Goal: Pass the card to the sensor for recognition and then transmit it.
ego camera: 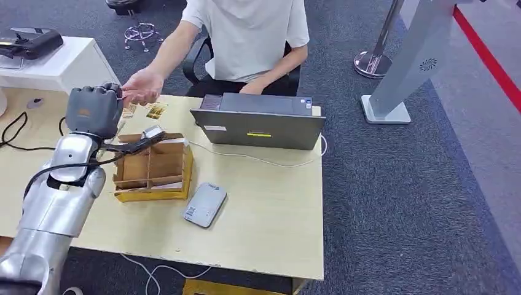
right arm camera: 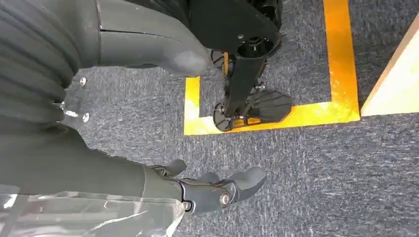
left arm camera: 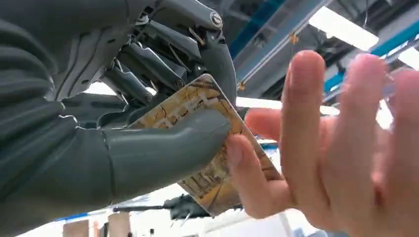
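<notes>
Your left hand (left arm camera: 148, 118) grips the card (left arm camera: 217, 163) at the desk's (ego camera: 270, 203) far edge, against a person's hand (left arm camera: 316, 158) (fingertip touching it), while your right hand (right arm camera: 212, 190) hangs loose, holding nothing.

I can read no words or numbers anywhere I look. The laptop (ego camera: 258, 128) in front of the person carries a yellow sticker and a pale label on its lid, both too small to make out. The grey card reader (ego camera: 205, 204) on the table has a small printed patch, illegible. The card (left arm camera: 207, 148) pinched in my left hand (ego camera: 93, 110) shows large printed characters and dark artwork over a gold crackled pattern
</notes>
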Motion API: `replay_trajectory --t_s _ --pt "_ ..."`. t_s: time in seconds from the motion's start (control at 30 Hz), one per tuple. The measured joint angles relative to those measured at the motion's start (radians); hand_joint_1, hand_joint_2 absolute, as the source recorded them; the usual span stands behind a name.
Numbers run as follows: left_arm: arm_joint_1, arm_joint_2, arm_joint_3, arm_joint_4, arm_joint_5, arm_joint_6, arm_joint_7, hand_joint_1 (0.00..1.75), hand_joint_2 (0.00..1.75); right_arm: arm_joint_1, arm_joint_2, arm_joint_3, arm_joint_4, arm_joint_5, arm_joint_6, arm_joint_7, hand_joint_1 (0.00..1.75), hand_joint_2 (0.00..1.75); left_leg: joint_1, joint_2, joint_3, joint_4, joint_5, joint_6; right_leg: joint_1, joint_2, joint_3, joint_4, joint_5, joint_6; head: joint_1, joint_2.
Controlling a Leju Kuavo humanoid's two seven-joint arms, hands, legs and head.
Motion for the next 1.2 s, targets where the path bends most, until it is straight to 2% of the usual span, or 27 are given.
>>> replay_trajectory --t_s 0.03,0.07,0.17,0.4,0.5,0.67,0.73,0.83,0.87,0.97,1.03,1.07,1.13,1.17,1.2 --pt "-0.008 0.002 0.001 0.023 0.001 0.004 0.000 1.75 1.75 0.000 0.000 0.000 0.000 0.000 0.000 0.001 0.00 1.75 0.000 0.000 0.000 0.000 0.000 0.000 0.000 0.000 0.000 0.000 0.000 0.000 -0.001 0.000" --pt "-0.016 0.004 0.003 0.051 0.002 0.009 0.000 0.00 1.75 0.001 0.000 0.001 0.000 0.000 0.000 0.002 0.00 1.75 0.000 0.000 0.000 0.000 0.000 0.000 0.000 0.000 0.000 0.000 0.000 0.000 0.000 0.000" --pt "-0.019 0.008 0.007 0.098 0.010 0.014 -0.003 0.00 1.75 0.001 0.000 0.001 0.000 0.000 -0.002 0.005 0.00 1.75 0.000 0.000 0.000 0.000 0.000 0.000 0.000 0.000 0.000 0.000 0.000 0.000 -0.001 0.000" --pt "-0.018 0.009 0.012 0.130 0.029 0.018 -0.018 0.00 1.75 0.002 0.000 0.001 0.000 0.001 -0.002 0.008 0.00 1.75 0.000 0.000 -0.001 0.000 0.000 0.000 0.000 0.000 0.000 0.000 0.000 0.000 0.000 0.000" --pt "0.002 0.010 0.014 0.126 0.035 0.043 -0.031 0.00 1.75 0.002 0.000 0.001 0.000 0.001 -0.002 0.007 0.00 1.75 0.000 0.000 -0.001 0.000 0.000 0.000 0.000 0.000 0.000 0.000 0.000 0.000 -0.001 0.000" --pt "0.035 0.011 0.017 0.106 0.038 0.045 -0.034 0.00 1.75 0.002 0.000 0.001 0.000 0.001 -0.002 0.005 0.00 1.75 0.000 0.000 -0.001 0.000 0.000 0.000 0.000 -0.001 -0.001 0.000 0.000 0.000 -0.001 0.000" --pt "0.050 0.013 0.021 0.087 0.056 0.048 -0.045 0.00 1.75 0.002 0.000 0.001 0.000 0.000 -0.002 0.002 0.00 1.75 0.000 0.000 -0.001 0.000 0.000 0.000 0.000 0.000 0.000 0.000 0.000 0.000 0.000 0.000" --pt "0.144 0.036 0.037 -0.023 0.167 0.059 -0.110 0.00 1.75 0.004 0.002 -0.004 0.000 -0.015 -0.003 -0.010 0.00 1.75 0.000 0.002 -0.001 -0.001 -0.002 0.000 0.000 0.002 0.000 0.000 -0.001 0.000 0.000 0.000" --pt "0.228 0.054 0.057 -0.104 0.255 0.059 -0.142 0.00 1.75 0.007 0.003 -0.013 0.000 -0.028 -0.005 -0.015 0.00 1.75 0.000 0.005 0.001 -0.001 -0.003 -0.002 0.000 0.005 0.000 0.000 -0.001 0.000 0.001 0.000" --pt "0.444 0.101 0.172 -0.288 0.488 0.065 -0.220 0.00 1.75 0.018 0.004 -0.037 0.000 -0.058 -0.010 -0.024 0.00 1.75 0.000 0.012 0.004 -0.001 -0.008 -0.002 0.000 0.012 -0.001 0.000 -0.004 -0.002 0.000 0.000" --pt "0.580 0.120 0.312 -0.372 0.720 0.032 -0.330 0.00 1.75 0.026 0.004 -0.055 0.000 -0.068 -0.019 -0.028 0.00 1.75 0.001 0.013 0.004 -0.002 -0.009 -0.003 0.000 0.013 -0.001 0.001 -0.007 -0.002 0.000 0.000" --pt "0.626 0.125 0.412 -0.377 0.868 -0.032 -0.407 0.00 1.75 0.027 0.004 -0.063 0.000 -0.070 -0.024 -0.030 0.00 1.75 0.001 0.012 0.004 -0.003 -0.010 -0.004 0.001 0.012 -0.001 0.001 -0.008 -0.002 0.000 0.000" --pt "0.675 0.125 0.646 -0.358 1.103 -0.218 -0.495 0.00 1.75 0.027 0.004 -0.075 0.001 -0.072 -0.035 -0.031 0.00 1.75 0.003 0.013 0.003 -0.003 -0.010 -0.004 0.003 0.012 -0.001 0.001 -0.009 -0.002 0.000 0.000" --pt "0.676 0.128 0.779 -0.314 1.169 -0.300 -0.536 0.00 1.75 0.027 0.004 -0.080 0.001 -0.071 -0.041 -0.030 0.00 1.75 0.005 0.013 0.004 -0.003 -0.011 -0.005 0.004 0.012 -0.001 0.001 -0.009 -0.003 0.000 0.000" --pt "0.676 0.134 0.889 -0.270 1.187 -0.353 -0.578 0.00 1.75 0.027 0.004 -0.085 0.001 -0.069 -0.042 -0.029 0.00 1.75 0.006 0.013 0.004 -0.003 -0.011 -0.005 0.005 0.012 -0.001 0.001 -0.010 -0.003 0.000 0.000"
